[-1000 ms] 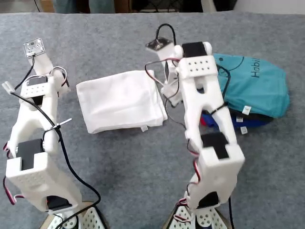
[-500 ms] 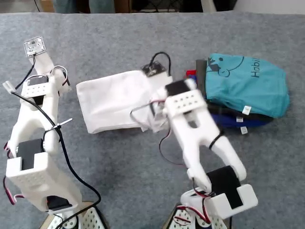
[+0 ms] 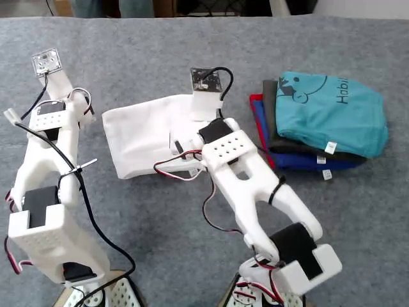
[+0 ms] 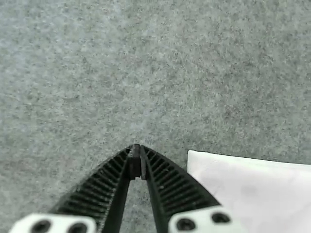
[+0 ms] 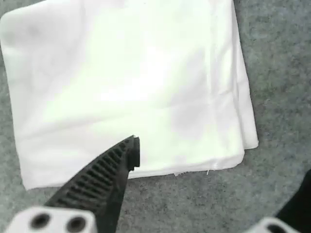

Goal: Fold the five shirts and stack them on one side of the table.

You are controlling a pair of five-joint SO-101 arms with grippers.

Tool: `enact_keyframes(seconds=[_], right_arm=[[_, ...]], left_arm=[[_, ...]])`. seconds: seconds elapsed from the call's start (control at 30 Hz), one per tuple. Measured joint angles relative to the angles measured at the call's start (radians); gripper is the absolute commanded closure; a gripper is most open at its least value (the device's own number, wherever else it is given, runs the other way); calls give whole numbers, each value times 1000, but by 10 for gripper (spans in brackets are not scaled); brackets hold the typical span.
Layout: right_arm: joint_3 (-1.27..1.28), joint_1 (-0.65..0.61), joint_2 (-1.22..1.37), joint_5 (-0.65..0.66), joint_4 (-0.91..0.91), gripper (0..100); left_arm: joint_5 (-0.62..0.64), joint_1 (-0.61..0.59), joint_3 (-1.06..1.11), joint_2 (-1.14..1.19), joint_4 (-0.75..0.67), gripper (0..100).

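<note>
A folded white shirt (image 3: 156, 134) lies mid-table. My right gripper (image 5: 216, 170) hangs open just above the shirt's near edge (image 5: 131, 82), one black finger (image 5: 119, 162) over the cloth and nothing between the jaws. The right arm (image 3: 236, 166) covers the shirt's right end in the high view. My left gripper (image 4: 135, 158) is shut and empty over bare table, a short way off the white shirt's left corner (image 4: 252, 189). At the right, a teal shirt (image 3: 332, 112) tops a stack of folded dark grey, blue and red shirts (image 3: 300, 157).
Grey felt covers the table (image 3: 128, 45). The left arm (image 3: 45, 141) stands along the left side. Open cloth lies at the back and in front of the white shirt. Both arm bases stand at the near edge.
The right arm has swung left from beside the stack to over the white shirt's right end. The left arm and the shirts have not moved.
</note>
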Motion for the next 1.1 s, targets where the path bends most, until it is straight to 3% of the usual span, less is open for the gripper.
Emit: enact_keyframes(seconds=[0.27,0.7,1.1], right_arm=[[-227,0,241,-107,112,513],[-588,-2,591,-147,351,514],[-671,-2,680,-150,385,515]], left_arm=[[0,0,0,0,0,971],[0,0,0,0,0,971],[0,0,0,0,0,971]])
